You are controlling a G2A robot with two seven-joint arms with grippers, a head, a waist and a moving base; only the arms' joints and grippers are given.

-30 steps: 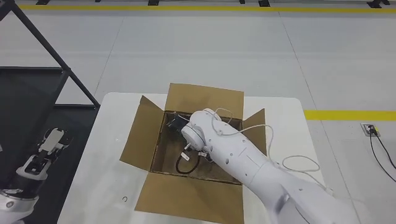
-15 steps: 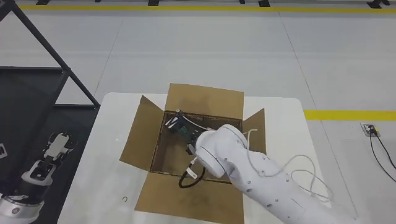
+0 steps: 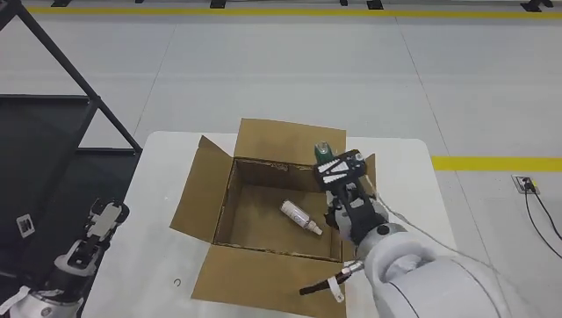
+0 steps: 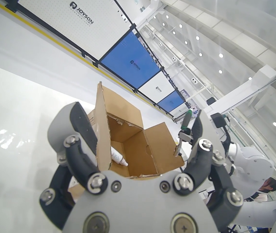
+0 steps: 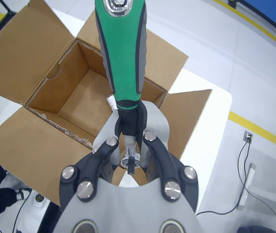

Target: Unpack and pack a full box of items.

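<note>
An open cardboard box (image 3: 207, 197) stands in the middle of the white table, all flaps spread. A white bottle (image 3: 300, 216) lies on its floor, also seen as the bottle (image 4: 118, 157) between the box walls. My right gripper (image 3: 339, 174) hangs above the box's right side, shut on a green-handled tool (image 3: 324, 151). Up close the green-handled tool (image 5: 122, 49) points away from my right gripper (image 5: 130, 120), over the box (image 5: 31, 49). My left gripper (image 3: 104, 214) is low beside the table's left edge. It stands open and holds nothing; its fingers (image 4: 79, 122) frame the box.
A black metal frame (image 3: 53, 72) stands left of the table. A small ring (image 3: 177, 282) lies on the table (image 3: 149, 256) near its front left. A cable and wall socket (image 3: 525, 183) are on the floor at the right.
My right arm has risen out of the box toward its right side with the green-handled tool. The white bottle inside now shows. My left gripper has drifted toward the table.
</note>
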